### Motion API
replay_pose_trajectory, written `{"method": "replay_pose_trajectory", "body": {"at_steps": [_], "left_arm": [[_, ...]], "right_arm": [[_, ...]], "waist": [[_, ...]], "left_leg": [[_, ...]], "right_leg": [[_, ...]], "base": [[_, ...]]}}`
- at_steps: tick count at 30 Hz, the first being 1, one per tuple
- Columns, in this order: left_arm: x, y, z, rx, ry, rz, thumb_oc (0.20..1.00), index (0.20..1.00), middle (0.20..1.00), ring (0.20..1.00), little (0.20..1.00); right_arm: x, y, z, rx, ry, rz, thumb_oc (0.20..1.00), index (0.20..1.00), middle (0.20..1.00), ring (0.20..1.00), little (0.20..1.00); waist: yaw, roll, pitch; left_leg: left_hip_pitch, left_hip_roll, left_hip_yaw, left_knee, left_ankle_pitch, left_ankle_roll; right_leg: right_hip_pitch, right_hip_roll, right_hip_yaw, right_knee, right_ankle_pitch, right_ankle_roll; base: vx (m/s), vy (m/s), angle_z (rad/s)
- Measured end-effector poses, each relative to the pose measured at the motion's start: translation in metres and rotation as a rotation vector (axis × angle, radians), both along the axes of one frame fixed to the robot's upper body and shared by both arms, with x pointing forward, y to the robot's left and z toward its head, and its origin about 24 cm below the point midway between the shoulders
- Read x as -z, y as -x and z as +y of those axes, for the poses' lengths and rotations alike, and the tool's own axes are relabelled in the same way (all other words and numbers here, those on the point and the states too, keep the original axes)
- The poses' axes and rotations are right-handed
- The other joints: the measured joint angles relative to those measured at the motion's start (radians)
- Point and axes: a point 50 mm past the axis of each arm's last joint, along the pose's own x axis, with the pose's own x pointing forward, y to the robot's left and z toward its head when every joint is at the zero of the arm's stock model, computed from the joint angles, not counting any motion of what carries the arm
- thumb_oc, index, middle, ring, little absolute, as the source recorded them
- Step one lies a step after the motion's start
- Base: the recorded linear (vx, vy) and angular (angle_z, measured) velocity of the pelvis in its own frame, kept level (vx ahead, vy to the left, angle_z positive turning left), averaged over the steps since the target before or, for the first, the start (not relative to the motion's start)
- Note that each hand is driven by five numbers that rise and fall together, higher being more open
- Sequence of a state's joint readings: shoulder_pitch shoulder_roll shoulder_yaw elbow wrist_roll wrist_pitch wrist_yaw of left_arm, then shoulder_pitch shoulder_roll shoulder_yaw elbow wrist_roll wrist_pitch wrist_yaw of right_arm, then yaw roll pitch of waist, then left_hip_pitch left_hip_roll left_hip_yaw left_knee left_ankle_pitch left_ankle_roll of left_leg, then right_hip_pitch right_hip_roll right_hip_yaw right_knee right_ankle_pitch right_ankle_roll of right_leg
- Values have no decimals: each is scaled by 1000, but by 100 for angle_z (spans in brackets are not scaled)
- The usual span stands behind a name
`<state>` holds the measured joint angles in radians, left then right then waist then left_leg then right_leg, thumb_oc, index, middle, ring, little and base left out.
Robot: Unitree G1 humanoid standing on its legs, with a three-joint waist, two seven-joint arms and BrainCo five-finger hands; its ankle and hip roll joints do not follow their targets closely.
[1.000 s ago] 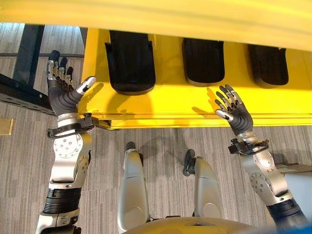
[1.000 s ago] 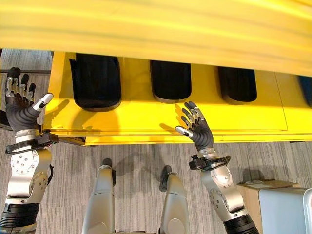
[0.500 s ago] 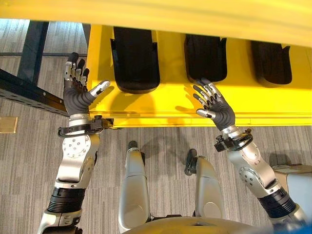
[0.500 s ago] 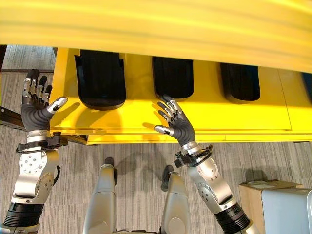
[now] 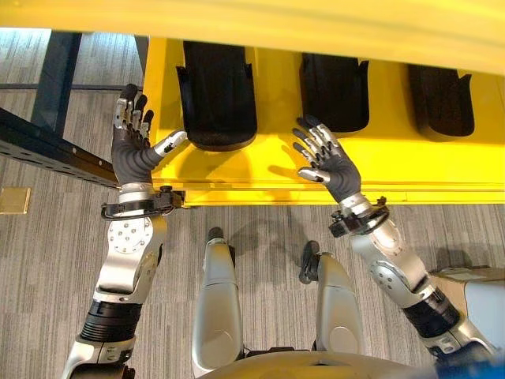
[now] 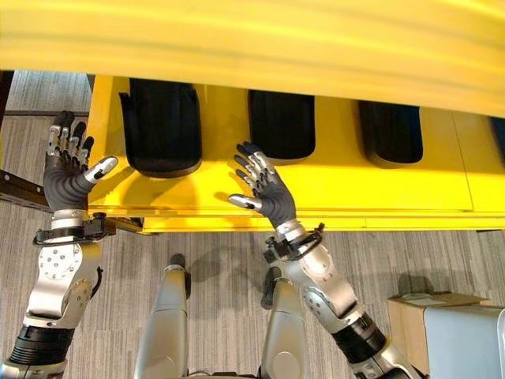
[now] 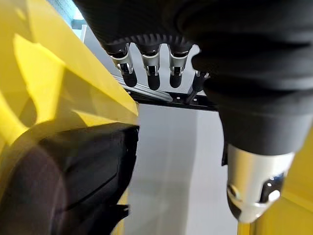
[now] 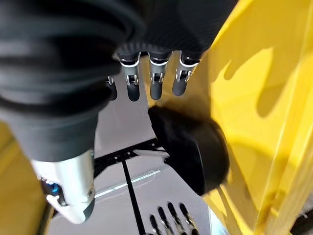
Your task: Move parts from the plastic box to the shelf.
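my left hand (image 5: 132, 154) and right hand (image 5: 331, 166) have a dark, matt ribbed cover, with shiny silver metal fingers. the yellow shelf (image 5: 268, 170) across the upper frame looks smooth, glossy and painted. the black parts (image 5: 218, 95) on it seem matt plastic. the grey floor (image 5: 47, 268) has a rough, streaked weave.

Bright yellow shelf (image 5: 260, 170). Three black parts (image 5: 217, 95) in a row on it. Grey striped floor (image 5: 47, 253). Dark frame (image 5: 47, 142) beside the shelf. Silver left hand (image 5: 134, 146) and right hand (image 5: 327, 162), with dark tips and dark ribbed covers.
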<state>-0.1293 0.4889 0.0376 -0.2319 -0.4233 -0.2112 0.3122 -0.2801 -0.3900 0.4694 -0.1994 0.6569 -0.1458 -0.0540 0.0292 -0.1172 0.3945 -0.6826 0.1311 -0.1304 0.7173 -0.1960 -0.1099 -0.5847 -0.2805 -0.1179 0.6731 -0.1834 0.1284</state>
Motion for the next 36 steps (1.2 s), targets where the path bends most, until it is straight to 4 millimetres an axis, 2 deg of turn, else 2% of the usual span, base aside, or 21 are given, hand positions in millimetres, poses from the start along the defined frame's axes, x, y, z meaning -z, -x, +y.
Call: {"method": "replay_pose_trajectory", "body": {"at_steps": [6, 15, 20, 36], "left_arm": [[-1, -1, 0, 6, 10, -3, 1000, 1000, 1000, 1000, 1000], [-1, -2, -4, 28, 21, 1, 1000, 1000, 1000, 1000, 1000], [0, -2, -5, 26, 29, 6, 1000, 1000, 1000, 1000, 1000], [-5, -5, -9, 41, 28, -15, 1000, 1000, 1000, 1000, 1000]], "right_arm": [[1, 0, 3, 6, -10, 10, 1000, 1000, 1000, 1000, 1000], [1, -13, 25, -11, -20, 38, 1000, 1000, 1000, 1000, 1000], [5, -18, 28, 7, -11, 61, 1000, 1000, 1000, 1000, 1000], [1, -25, 31, 37, -15, 60, 1000, 1000, 1000, 1000, 1000]], "waist": [[21, 1, 0], [31, 2, 1], [47, 4, 3], [46, 15, 28]], "left_leg": [[-3, -10, -2, 0, 0, 1], [-29, -17, -17, 4, 4, 2], [-34, -27, -19, 4, 6, 5], [-56, -46, -29, 11, 10, 11]], "right_leg": [[0, -1, -2, -1, -1, 1], [-11, -5, -19, -1, 0, 1], [-11, -13, -23, -2, -1, 1], [-20, -31, -33, 5, -1, 2]], "base": [[1, 0, 1], [10, 3, 4], [12, 11, 5], [9, 7, 3]]}}
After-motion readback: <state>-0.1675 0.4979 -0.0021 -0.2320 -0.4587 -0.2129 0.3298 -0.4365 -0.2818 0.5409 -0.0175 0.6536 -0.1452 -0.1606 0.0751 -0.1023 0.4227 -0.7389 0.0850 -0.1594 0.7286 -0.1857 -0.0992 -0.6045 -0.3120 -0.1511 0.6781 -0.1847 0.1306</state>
